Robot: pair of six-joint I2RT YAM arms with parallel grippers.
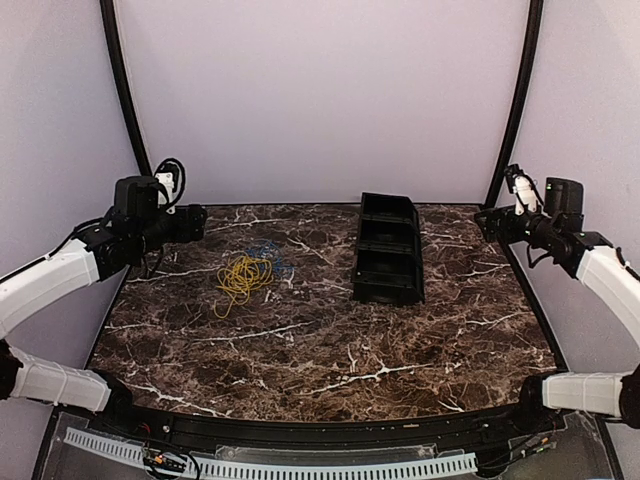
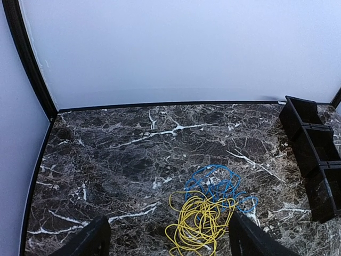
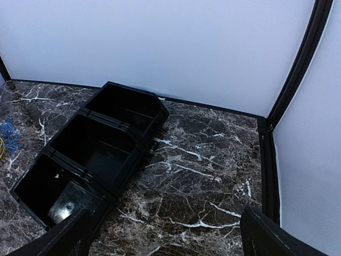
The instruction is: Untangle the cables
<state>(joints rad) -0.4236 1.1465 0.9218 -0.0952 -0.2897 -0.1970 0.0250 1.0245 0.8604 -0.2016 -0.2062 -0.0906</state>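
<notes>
Left wrist view: yellow cable (image 2: 198, 226) and blue cable (image 2: 218, 184) lay overlapped on counter (image 2: 106, 154), well apart from tray (image 1: 388, 292). We saw left fingers (image 2: 88, 240) and right fingers (image 3: 58, 240) spread wide, empty. Risk, we judged: grabbing both coils together, tightening tangle.

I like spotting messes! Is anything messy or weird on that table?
Yes: the yellow cable and blue cable lie overlapped in one jumbled heap left of the black tray. Nothing else looks odd.
</notes>
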